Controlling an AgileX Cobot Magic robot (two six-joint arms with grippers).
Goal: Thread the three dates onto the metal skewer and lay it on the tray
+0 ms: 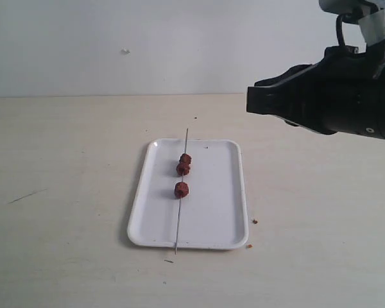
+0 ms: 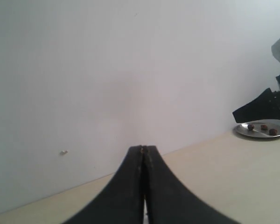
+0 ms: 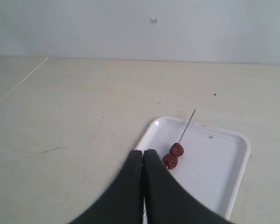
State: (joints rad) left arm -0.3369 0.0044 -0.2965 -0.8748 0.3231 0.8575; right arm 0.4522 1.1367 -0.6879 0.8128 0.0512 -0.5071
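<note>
Spanning the scene, a pale table (image 1: 64, 256) meets a plain white wall (image 1: 115, 38). The tray (image 1: 215, 212) lies mid-table. The skewer (image 1: 179, 224) rests lengthwise on it, ends past the rim, with three dates (image 1: 181, 189) threaded on it. Reddish crumbs (image 1: 255, 221) lie just beside the tray. The right gripper (image 3: 143, 154) hangs raised, apart from the tray, jaws pressed together, empty. The left gripper (image 2: 143, 149) is likewise closed, holding nothing.

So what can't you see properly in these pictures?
- Right wrist view: the right gripper hides the third date and the skewer's near end.
- Left wrist view: the tray is nearly all out of sight, and so is the skewer.
- Exterior view: the left gripper is out of frame.
</note>
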